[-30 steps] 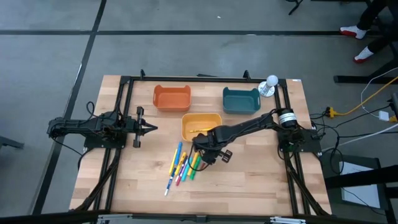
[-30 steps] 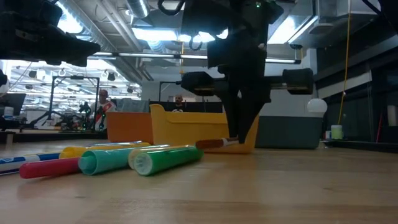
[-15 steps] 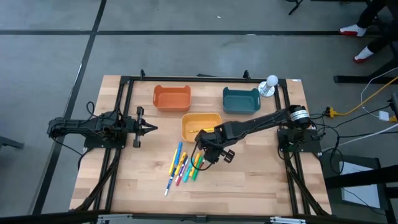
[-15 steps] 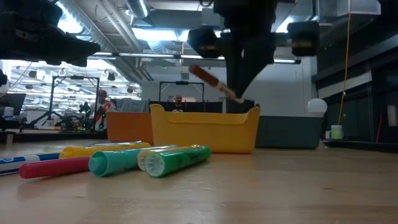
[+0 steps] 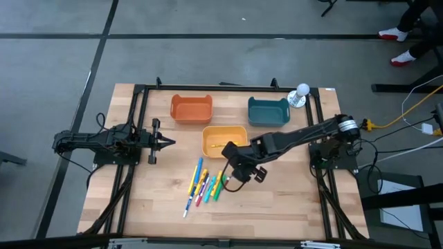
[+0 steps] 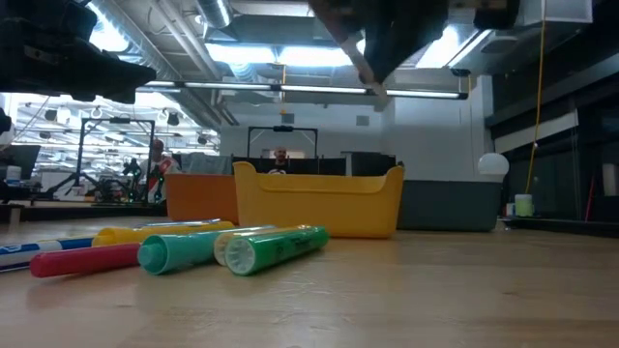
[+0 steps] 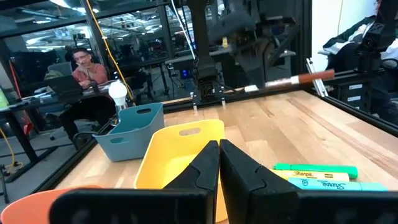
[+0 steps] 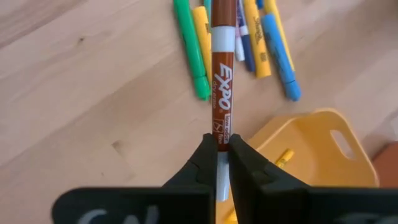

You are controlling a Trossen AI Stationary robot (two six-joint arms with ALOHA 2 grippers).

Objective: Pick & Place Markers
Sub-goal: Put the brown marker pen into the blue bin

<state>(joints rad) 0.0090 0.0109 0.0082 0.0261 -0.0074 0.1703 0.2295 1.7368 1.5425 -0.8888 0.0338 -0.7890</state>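
Your right gripper (image 8: 217, 144) was pinching a brown marker (image 8: 222, 93) between its fingers, high above the wooden table (image 5: 291, 200). The marker stuck out flat from the gripper, and it touched nothing else. From above, that gripper (image 5: 232, 166) hung just beside the near edge of the yellow bin (image 5: 223, 140), between the bin and the pile of markers (image 5: 205, 185). The pile lay loose on the table, with yellow, blue, green and pink ones side by side. One small yellow marker (image 8: 284, 156) already lay inside the yellow bin.

Your left gripper (image 5: 166, 142) waited well away at the left side of the table, with its fingers (image 7: 239, 168) pressed together and nothing in them.

The orange bin (image 5: 191, 108) and the teal bin (image 5: 268, 111) sat farther back, well apart from each other. A person (image 7: 84, 62) sat in the room behind the table.
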